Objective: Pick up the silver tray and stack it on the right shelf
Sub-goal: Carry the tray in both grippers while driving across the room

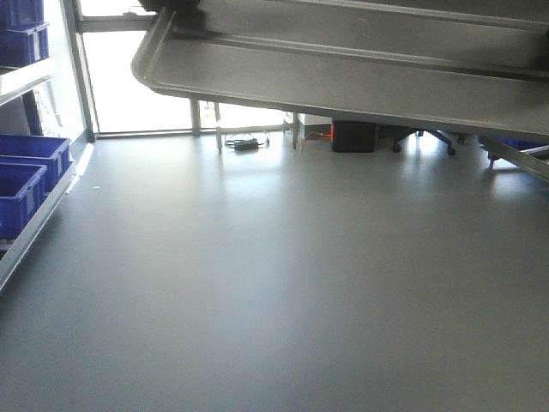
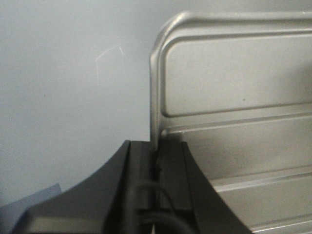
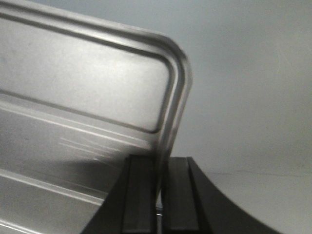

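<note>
A bare grey floor (image 1: 274, 300) runs back to bright windows (image 1: 137, 86), with blue bins (image 1: 26, 172) racked along the left wall. Across the top of the front view the silver tray (image 1: 343, 77) hangs in the air, well above the floor, its underside showing and its left end higher than its right. The left gripper (image 2: 157, 165) is pinched on the rim of one short end, just near of a rounded corner. The right gripper (image 3: 160, 175) is pinched the same way on the opposite end, so the tray spans the gap between the two arms. Each wrist view shows the thin raised rim sandwiched by dark pads, with the ridged floor stretching away inward. The tray looks like light, stiff sheet metal, though likely to twist if the arms drift apart or out of level. Its polished rim appears slippery, so a firm edge-on pinch at both ends seems the soundest hold. The right shelf can be made out at the far right edge of the front view.
</note>
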